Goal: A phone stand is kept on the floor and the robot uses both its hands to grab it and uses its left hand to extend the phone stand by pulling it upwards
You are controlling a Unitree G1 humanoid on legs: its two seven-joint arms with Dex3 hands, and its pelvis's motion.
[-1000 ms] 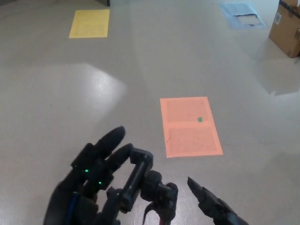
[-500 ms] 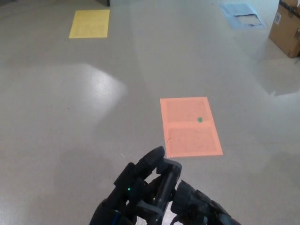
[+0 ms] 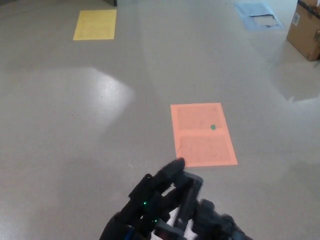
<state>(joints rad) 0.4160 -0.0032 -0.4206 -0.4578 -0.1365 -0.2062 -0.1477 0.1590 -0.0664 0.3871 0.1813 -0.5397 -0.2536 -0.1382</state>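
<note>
Down at the bottom edge, just below the orange mat [image 3: 203, 134], both black hands are bunched together on the phone stand [image 3: 190, 192]. The left hand [image 3: 147, 205] comes in from the lower left, its fingers [image 3: 167, 172] curled over the stand's top, tips reaching up almost to the mat's near edge, and it looks clamped on the stand. The right hand [image 3: 217, 225] sits tight against it on the other side, low and a bit blurred; whether it's really closed on the stand, I can't tell. The stand itself is mostly buried between them, just a dark upright piece showing. Far beyond the mat, a yellow mat [image 3: 96, 24] up left, a blue sheet [image 3: 257, 14] and cardboard box [image 3: 306, 27] up right
</note>
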